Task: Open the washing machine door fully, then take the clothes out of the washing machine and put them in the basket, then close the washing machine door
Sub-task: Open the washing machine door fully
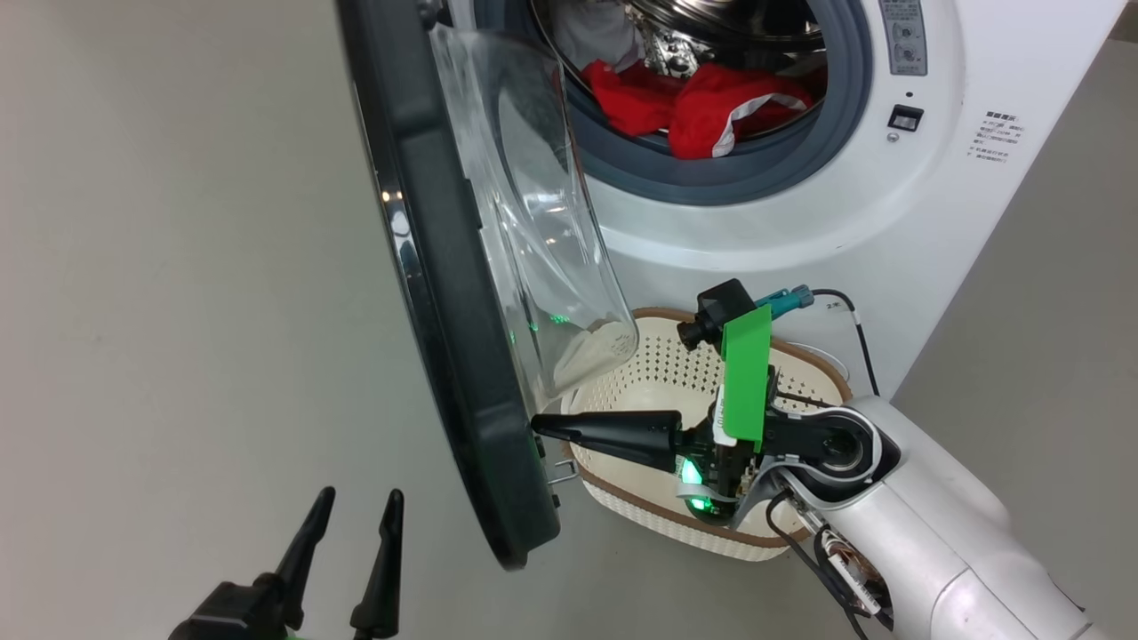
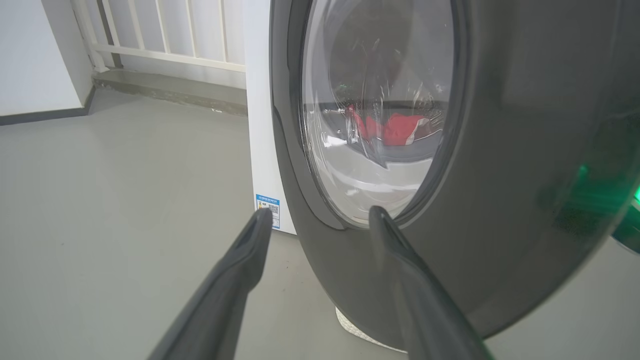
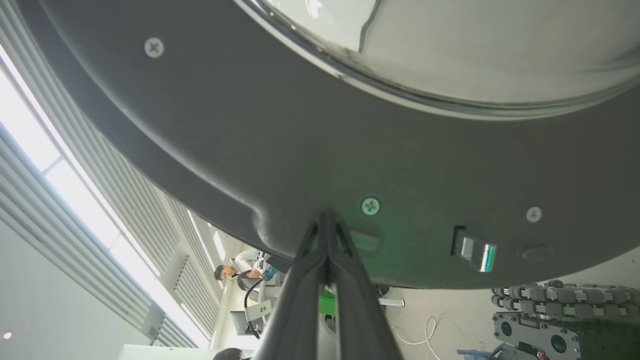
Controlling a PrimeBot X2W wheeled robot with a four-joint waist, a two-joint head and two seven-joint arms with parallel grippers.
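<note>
The washing machine door stands partly open, edge-on to the head view, its clear glass bowl bulging toward the washing machine. Red clothes with white trim lie in the drum behind the grey gasket, with a white garment behind them. My right gripper is shut, its tips pressed against the inner face of the door's black rim near the latch. The cream basket sits on the floor under that arm. My left gripper hangs open outside the door, holding nothing.
Grey floor spreads to the left of the door. A white railing and wall stand behind the machine's side. In the right wrist view a seated person and equipment on the floor show beyond the door's edge.
</note>
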